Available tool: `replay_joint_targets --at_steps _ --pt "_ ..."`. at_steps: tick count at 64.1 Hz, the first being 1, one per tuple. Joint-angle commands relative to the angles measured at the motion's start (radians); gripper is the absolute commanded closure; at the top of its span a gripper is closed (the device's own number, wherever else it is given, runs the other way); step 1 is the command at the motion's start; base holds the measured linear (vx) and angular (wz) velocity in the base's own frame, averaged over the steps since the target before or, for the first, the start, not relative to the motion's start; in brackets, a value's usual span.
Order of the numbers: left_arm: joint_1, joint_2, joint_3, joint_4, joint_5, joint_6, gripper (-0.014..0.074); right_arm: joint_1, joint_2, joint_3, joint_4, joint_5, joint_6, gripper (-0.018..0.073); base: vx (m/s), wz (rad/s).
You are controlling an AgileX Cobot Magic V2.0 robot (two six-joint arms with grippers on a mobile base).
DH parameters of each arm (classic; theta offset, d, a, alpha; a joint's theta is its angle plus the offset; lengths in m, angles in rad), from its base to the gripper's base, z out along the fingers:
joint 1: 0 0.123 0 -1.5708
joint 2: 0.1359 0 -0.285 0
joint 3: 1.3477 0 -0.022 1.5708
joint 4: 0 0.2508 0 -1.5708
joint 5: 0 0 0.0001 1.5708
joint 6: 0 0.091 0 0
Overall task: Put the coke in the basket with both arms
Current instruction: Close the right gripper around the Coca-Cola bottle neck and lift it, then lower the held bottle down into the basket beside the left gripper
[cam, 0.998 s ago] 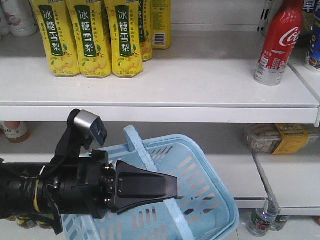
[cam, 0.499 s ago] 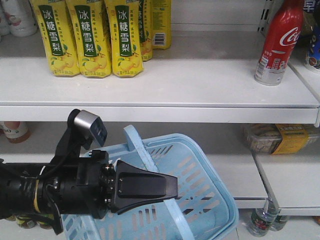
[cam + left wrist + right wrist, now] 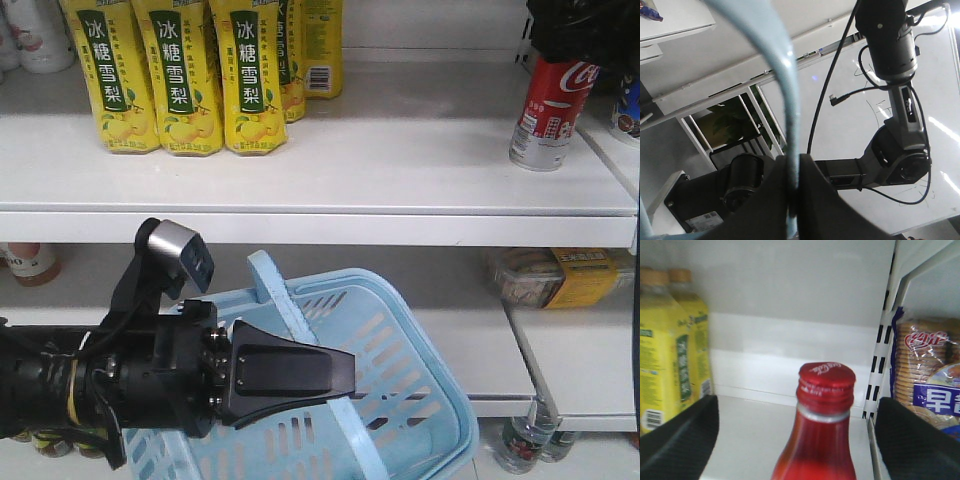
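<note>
At the right end of the white upper shelf [image 3: 400,150], a black bulk has come in over the coke bottle [image 3: 545,115], whose red top stood clear a moment ago. That bulk is the right hand [image 3: 585,30] arriving, so I judge the pick is about to begin. The yellow cartons [image 3: 175,75] further left are not in its way.

Below, the basket [image 3: 410,330] hangs tilted in front of the lower shelf [image 3: 470,350] and has not shifted. What shows of its inside is bare, though the left arm [image 3: 100,385] hides part of it.

The left hand [image 3: 345,378] is clenched on the swinging handle [image 3: 785,75], with the blue strap pinched between its two sides in the wrist view.

The right hand is released and spread wide, its fingers [image 3: 682,437] standing one on each side of the bottle's neck, neither touching it.

The coke bottle stands upright on the upper shelf, well apart from the basket, with its red cap [image 3: 826,377] on. Nothing of the task is done yet.
</note>
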Motion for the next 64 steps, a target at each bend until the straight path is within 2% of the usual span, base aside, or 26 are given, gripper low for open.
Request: replay_joint_targets --at_steps 1,4,10,20,42,45,48,54,57,60,64 --pt "-0.005 -0.034 -0.023 -0.072 -0.214 0.005 0.0603 -0.001 -0.001 -0.072 -0.013 -0.028 -0.007 0.0018 0.00 0.00" --pt "-0.005 -0.034 -0.023 -0.072 -0.214 0.005 0.0603 -0.001 0.000 -0.080 -0.013 -0.026 -0.006 0.0064 0.00 0.00" --pt "-0.005 -0.034 -0.023 -0.072 -0.214 0.005 0.0603 -0.001 0.000 -0.080 -0.013 -0.021 -0.006 0.0218 0.00 0.00" --pt "-0.005 -0.034 -0.023 -0.072 -0.214 0.005 0.0603 0.001 -0.018 -0.079 -0.015 0.073 -0.007 0.0566 0.00 0.00" --pt "-0.005 -0.034 -0.023 -0.072 -0.214 0.005 0.0603 0.003 -0.277 -0.073 0.010 0.256 -0.014 0.0566 0.00 0.00" --pt "-0.005 -0.034 -0.023 -0.072 -0.214 0.005 0.0603 0.003 -0.324 -0.073 0.060 0.307 -0.020 0.0565 0.00 0.00" --pt "-0.005 -0.034 -0.023 -0.072 -0.214 0.005 0.0603 0.003 -0.361 -0.066 0.120 0.362 -0.069 0.0564 0.00 0.00" --pt "-0.005 -0.034 -0.023 -0.072 -0.214 0.005 0.0603 0.003 -0.442 -0.020 0.304 0.427 -0.251 0.0562 0.00 0.00" --pt "-0.005 -0.034 -0.023 -0.072 -0.214 0.005 0.0603 0.003 -0.477 0.010 0.429 0.441 -0.337 0.0563 0.00 0.00" --pt "-0.005 -0.034 -0.023 -0.072 -0.214 0.005 0.0603 0.003 -0.505 0.043 0.580 0.470 -0.468 0.0561 0.00 0.00" --pt "-0.005 -0.034 -0.023 -0.072 -0.214 0.005 0.0603 0.003 -0.536 0.096 0.832 0.513 -0.638 0.0561 0.00 0.00"
